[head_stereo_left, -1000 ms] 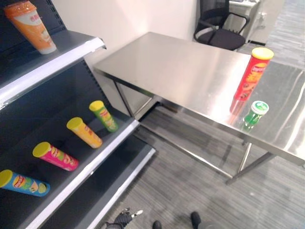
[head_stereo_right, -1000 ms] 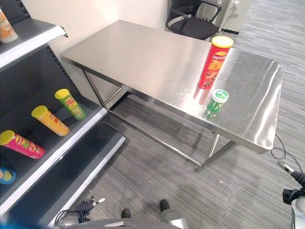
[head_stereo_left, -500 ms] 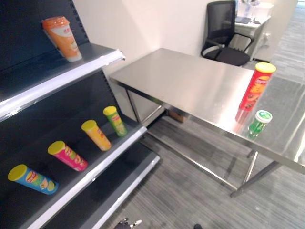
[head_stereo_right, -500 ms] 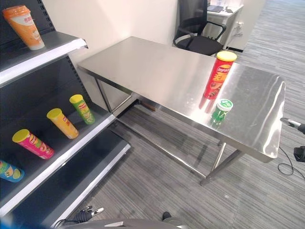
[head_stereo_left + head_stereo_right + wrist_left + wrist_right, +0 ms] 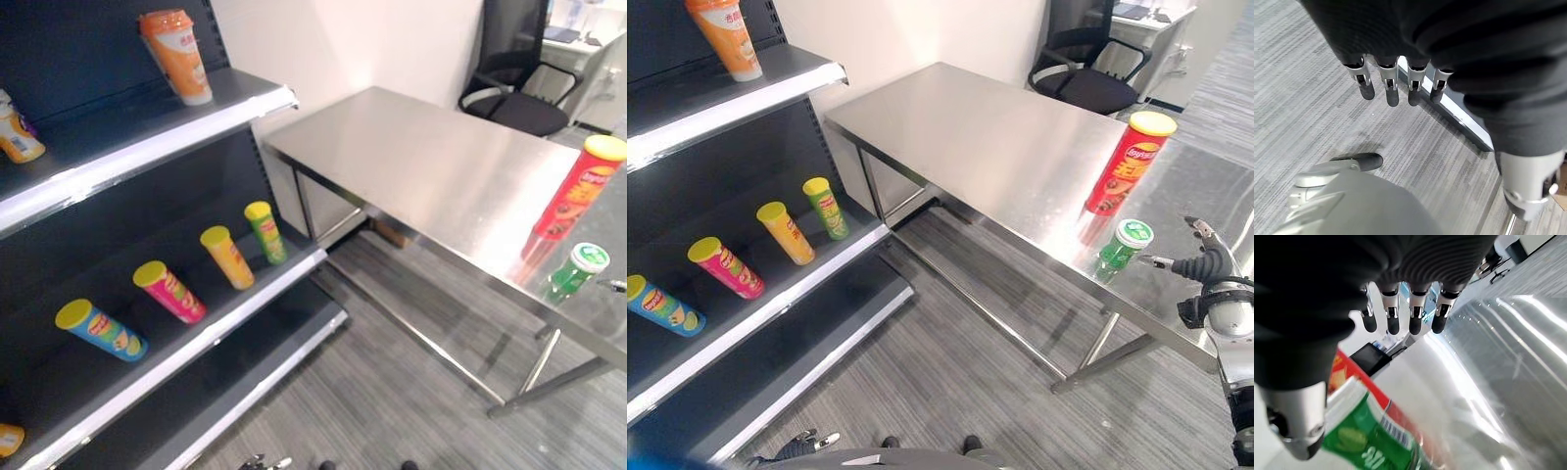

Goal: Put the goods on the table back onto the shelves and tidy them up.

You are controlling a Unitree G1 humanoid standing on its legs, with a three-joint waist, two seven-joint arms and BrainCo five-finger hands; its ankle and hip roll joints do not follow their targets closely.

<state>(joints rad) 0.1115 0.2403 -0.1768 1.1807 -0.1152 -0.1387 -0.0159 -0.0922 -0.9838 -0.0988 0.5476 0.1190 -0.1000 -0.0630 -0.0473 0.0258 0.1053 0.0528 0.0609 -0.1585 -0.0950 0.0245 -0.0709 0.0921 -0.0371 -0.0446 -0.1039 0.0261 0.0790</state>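
Note:
On the steel table [image 5: 421,166] a tall red chip can [image 5: 577,192] with a yellow lid stands near the right end. Just in front of it is a small green can [image 5: 1121,248] with a white lid. My right hand [image 5: 1205,266] hovers open just right of the green can, fingers straight. In the right wrist view the green can [image 5: 1371,440] sits beside the thumb, apart from the fingers [image 5: 1393,318], and the red can [image 5: 1338,373] stands behind it. My left hand [image 5: 1392,93] hangs open over the carpet.
The dark shelf unit [image 5: 186,343] stands at the left. Blue [image 5: 103,331], pink [image 5: 168,291], yellow [image 5: 226,257] and green [image 5: 265,231] chip cans stand on its middle shelf. An orange cup [image 5: 176,54] stands on the upper shelf. A black office chair [image 5: 1087,69] is behind the table.
The whole picture has shifted, so the camera moved and more of the shelf shows. My right hand has come up into view beside the green can.

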